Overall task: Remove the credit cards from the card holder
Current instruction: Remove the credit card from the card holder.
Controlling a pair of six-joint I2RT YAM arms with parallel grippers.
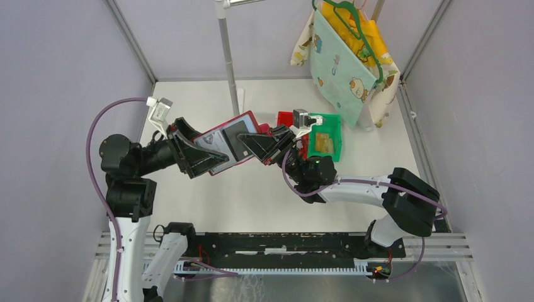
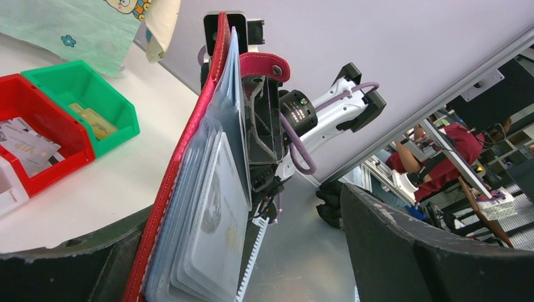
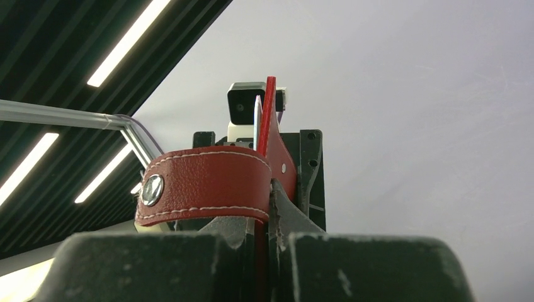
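Note:
The dark red card holder (image 1: 217, 139) hangs open in the air between my two grippers, its clear sleeves (image 2: 208, 214) fanned out. My right gripper (image 3: 267, 251) is shut on the cover's edge just below the closing tab (image 3: 201, 185). My left gripper (image 2: 233, 233) stands open wide around the holder's other end; the cover lies next to one finger (image 2: 63, 270), and the other finger (image 2: 409, 251) is well apart from the sleeves. Tan credit cards (image 1: 323, 142) lie in the green bin (image 1: 335, 121), also visible as credit cards (image 2: 94, 121) from the left wrist. A greyish card shows inside the front sleeve.
A red bin (image 2: 44, 170) beside the green bin (image 2: 119, 113) holds a silver card (image 2: 22, 141). A white bin's corner (image 2: 6, 189) is next to it. A metal stand pole (image 1: 230, 56) rises at the back, and printed cloth bags (image 1: 346, 63) hang at the back right.

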